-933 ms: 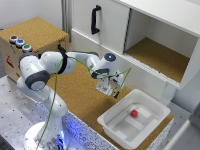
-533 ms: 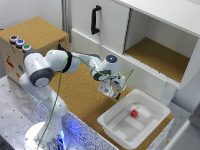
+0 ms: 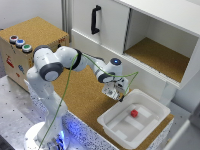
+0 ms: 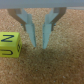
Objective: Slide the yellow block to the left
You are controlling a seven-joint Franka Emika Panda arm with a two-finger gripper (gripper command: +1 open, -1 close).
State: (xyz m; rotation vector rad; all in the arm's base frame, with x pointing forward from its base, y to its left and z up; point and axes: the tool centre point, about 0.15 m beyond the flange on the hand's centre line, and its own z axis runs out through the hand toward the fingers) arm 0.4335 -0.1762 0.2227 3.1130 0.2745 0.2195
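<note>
Although the gripper (image 4: 39, 46) has been brought down close to the cork tabletop (image 3: 80, 95), no contact w/ the yellow block (image 4: 9, 44) is seen in the wrist view: the block lies on the cork just beside one of the fingers (image 4: 30, 35), apart from it by a thin gap. The fingers are released, spread a little w/ nothing between them, tips near the surface. In the exterior view the block is hidden behind the gripper (image 3: 112, 92), beside the white bin (image 3: 150, 125) w/ the small red block (image 3: 134, 113). The approach is judged roughly done; the slide itself is judged not yet started, so nearly the whole push to the left remains.
</note>
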